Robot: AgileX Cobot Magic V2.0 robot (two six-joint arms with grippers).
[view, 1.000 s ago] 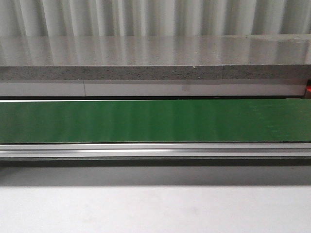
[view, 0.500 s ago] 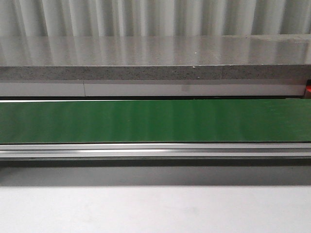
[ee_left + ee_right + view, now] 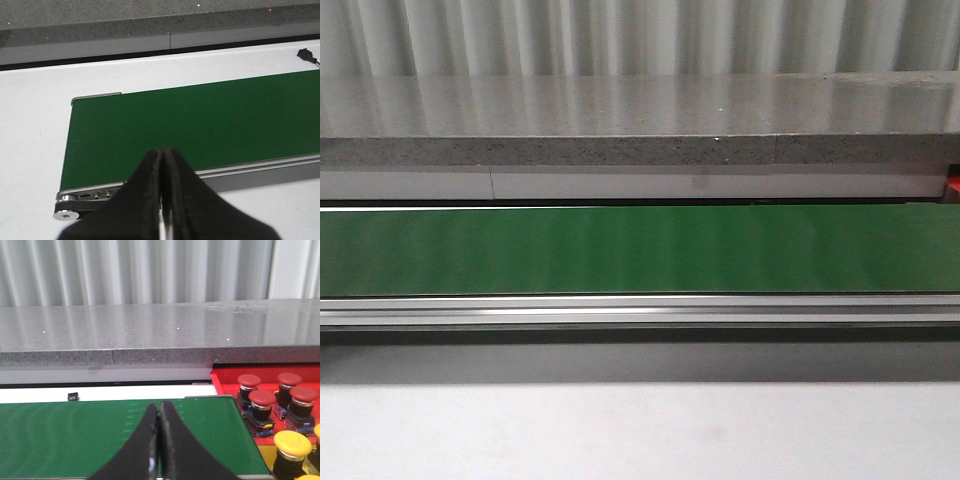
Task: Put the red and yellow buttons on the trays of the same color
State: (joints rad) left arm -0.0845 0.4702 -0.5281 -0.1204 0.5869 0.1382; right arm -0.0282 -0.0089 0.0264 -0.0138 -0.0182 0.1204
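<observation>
**A:** So what's the setup look like? Front view is just a green conveyor belt [image 3: 640, 250] running side to side on a white table [image 3: 640, 430], with a speckled grey stone ledge [image 3: 640, 150] behind it and corrugated metal wall [image 3: 640, 35] past that.

**B:** Yep, and neither arm shows in that view. The wrist cams do show them: left gripper [image 3: 162, 150] has its fingers pressed together with nothing between them, hanging in front of the belt's near edge. Right gripper [image 3: 159, 407] is the same, clenched on nothing, over the belt's right end.

**A:** Where are the buttons?

**B:** Right wrist view only. Four red buttons [image 3: 262, 399] sit in the red tray [image 3: 225, 377] just off the belt's end, and a few yellow buttons sit nearer the camera, just beside them.

**A:** Anything change from a second ago?

**B:** Nope, front view looks the same. Belt bare both times.
</observation>
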